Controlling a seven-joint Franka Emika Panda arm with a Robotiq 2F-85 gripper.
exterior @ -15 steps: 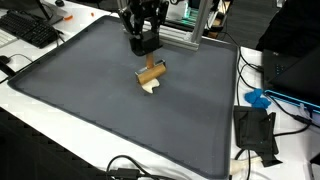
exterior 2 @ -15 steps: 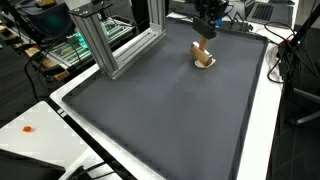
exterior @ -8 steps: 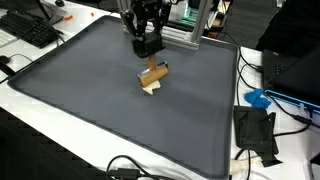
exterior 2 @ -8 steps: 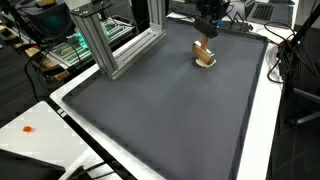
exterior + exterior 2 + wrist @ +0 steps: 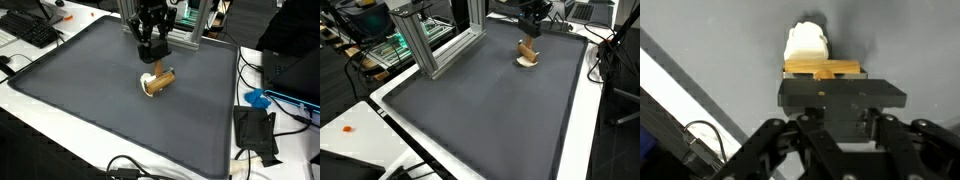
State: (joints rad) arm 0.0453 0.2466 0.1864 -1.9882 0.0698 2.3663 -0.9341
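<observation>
A small wooden piece (image 5: 161,78), held by my gripper, is at a separate cream-white lump on the dark grey mat (image 5: 80,90), towards its far side. In the wrist view the wooden piece (image 5: 822,69) and the white lump (image 5: 806,45) lie just beyond the jaws. My gripper (image 5: 152,55) hangs just above and behind the wooden piece, holding it; in an exterior view the gripper (image 5: 533,20) stands over the wooden piece (image 5: 528,55). The gripper (image 5: 845,115) is shut on a dark block (image 5: 840,95) that spans its fingers.
An aluminium frame (image 5: 425,40) stands at the mat's far edge, close behind the gripper. A keyboard (image 5: 35,30) lies off the mat at one corner. A black device (image 5: 255,130), a blue item (image 5: 258,98) and cables sit on the white table beside the mat.
The wooden piece has turned and shifted a little sideways on the mat. The gripper has moved the same way and risen slightly, still shut.
</observation>
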